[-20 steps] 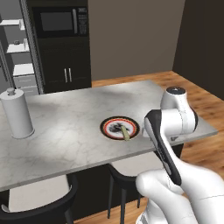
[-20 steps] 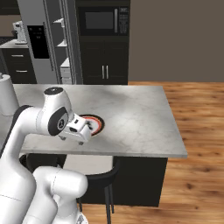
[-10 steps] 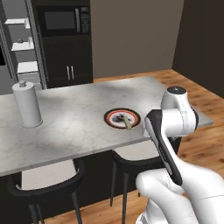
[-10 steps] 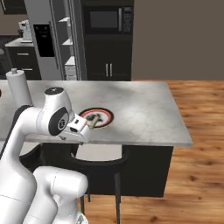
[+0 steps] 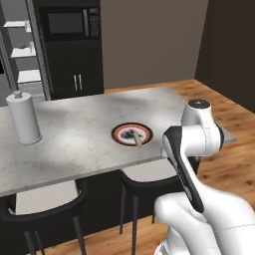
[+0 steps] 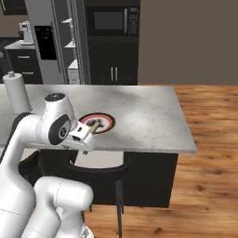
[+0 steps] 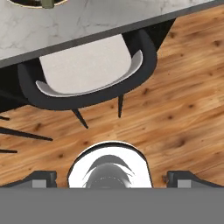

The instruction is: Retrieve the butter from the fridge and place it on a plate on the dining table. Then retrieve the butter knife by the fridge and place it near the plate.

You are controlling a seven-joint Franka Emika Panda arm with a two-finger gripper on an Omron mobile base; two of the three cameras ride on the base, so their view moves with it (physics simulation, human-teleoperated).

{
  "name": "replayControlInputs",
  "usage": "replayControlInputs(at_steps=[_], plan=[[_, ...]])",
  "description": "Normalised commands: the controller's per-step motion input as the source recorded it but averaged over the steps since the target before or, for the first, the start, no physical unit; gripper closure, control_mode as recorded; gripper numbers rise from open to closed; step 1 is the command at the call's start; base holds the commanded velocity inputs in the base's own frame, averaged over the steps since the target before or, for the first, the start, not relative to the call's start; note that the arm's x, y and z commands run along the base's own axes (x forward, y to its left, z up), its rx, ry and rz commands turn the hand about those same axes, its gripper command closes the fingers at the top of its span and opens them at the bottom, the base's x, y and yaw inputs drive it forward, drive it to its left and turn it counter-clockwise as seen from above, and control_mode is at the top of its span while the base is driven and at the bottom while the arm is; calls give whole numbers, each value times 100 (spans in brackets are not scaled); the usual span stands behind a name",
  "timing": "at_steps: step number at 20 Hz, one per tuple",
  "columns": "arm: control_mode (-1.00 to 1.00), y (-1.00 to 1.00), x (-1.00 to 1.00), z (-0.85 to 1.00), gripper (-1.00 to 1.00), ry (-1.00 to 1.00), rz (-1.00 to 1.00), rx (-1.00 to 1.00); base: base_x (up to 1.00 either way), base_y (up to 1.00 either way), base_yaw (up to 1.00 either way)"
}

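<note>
Left base view: the whole scene has slid sideways since a moment ago, so the base is driving along the dining table [image 5: 74,139]. The butter [image 5: 138,139] lies on the plate [image 5: 131,134], just beyond the arm's folded wrist.

Right base view: the fridge [image 6: 53,42] stands open, well behind the table, larger than before.

Hand view: the gripper [image 7: 112,178] looks down, fingers spread wide and empty; a stool [image 7: 87,70] sits ahead of the tips. Butter step looks done; the butter knife comes next.
</note>
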Motion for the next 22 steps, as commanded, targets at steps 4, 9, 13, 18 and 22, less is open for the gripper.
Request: replayControlInputs(at_steps=[4,9,13,18,22], plan=[[100,0,0,0,-100,0,0,0,0,-100,8],[100,0,0,0,-100,0,0,0,18,-100,6],[100,0,0,0,-100,0,0,0,19,-100,3],[100,0,0,0,-100,0,0,0,22,-100,0],[100,0,0,0,-100,0,0,0,47,-100,5]])
